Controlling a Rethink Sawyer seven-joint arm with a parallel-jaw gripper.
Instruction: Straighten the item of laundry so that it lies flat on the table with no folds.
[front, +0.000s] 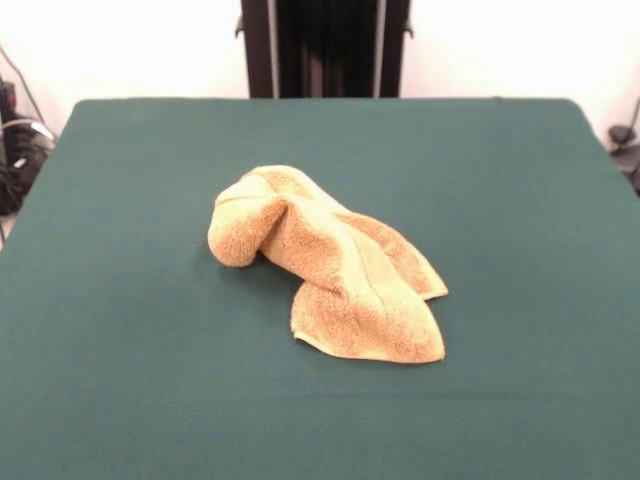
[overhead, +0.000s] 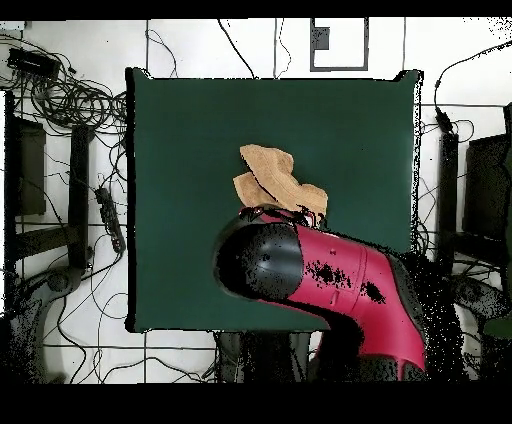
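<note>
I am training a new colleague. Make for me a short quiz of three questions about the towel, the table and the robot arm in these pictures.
1. True or false: the towel lies flat on the table with no folds.
2. In the overhead view, what covers part of the towel?
A. a person's hand
B. the red and black arm
C. a box
3. Fill in: the cloth on the table is dark ____.

Key:
1. False. It is crumpled, with one end rolled into a hump and layers folded over each other.
2. B. The arm hangs above the towel's edge nearest the robot; the gripper itself shows in neither view.
3. green
</note>
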